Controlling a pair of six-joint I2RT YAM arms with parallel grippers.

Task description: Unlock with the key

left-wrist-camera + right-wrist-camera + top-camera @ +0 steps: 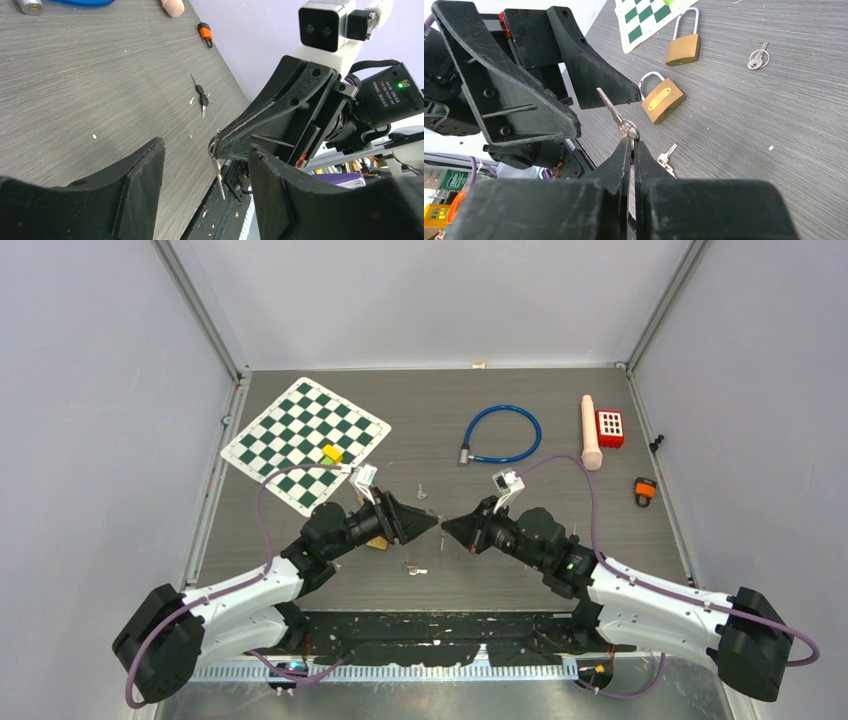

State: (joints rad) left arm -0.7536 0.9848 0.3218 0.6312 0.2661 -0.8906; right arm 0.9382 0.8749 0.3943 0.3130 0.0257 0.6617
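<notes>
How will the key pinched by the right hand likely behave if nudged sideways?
The key looks thin, flat metal: probably stiff and light. The right hand pinches only its head, blade sticking out free, so a sideways nudge could pivot it. Its smooth surface may slip.

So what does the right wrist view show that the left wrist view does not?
Only the right wrist view: the near padlock, the far padlock and a chessboard corner. Only the left wrist view: an orange lock, black keys and the right arm's camera. Both: the key, pinched in the shut right end effector, at the open left end effector.
</notes>
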